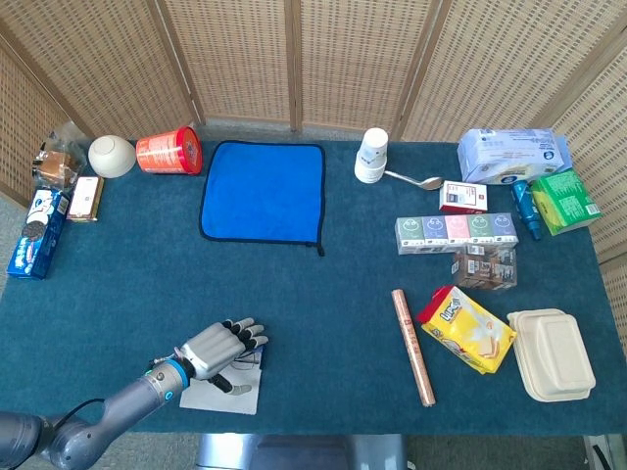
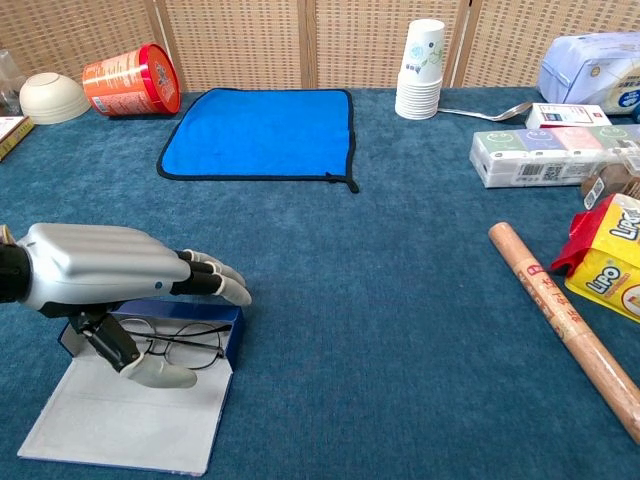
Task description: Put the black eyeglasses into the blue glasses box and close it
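Observation:
The blue glasses box point(image 2: 232, 338) lies open near the table's front left, its pale grey lid point(image 2: 120, 428) flat toward me. The black eyeglasses point(image 2: 190, 340) rest inside the blue tray. My left hand point(image 2: 110, 272) hovers over the box, fingers stretched out to the right above the tray. Its thumb hangs down beside the glasses' left lens and over the lid, and holds nothing. In the head view the left hand point(image 1: 217, 345) covers most of the box point(image 1: 216, 397). The right hand is not visible.
A blue cloth point(image 1: 263, 191) lies at the back centre, with a red tin point(image 1: 168, 152) and a white bowl point(image 1: 112, 155) to its left. A cup stack point(image 1: 371, 155), boxes, a brown roll point(image 1: 413, 346) and a yellow snack bag point(image 1: 467, 328) fill the right side.

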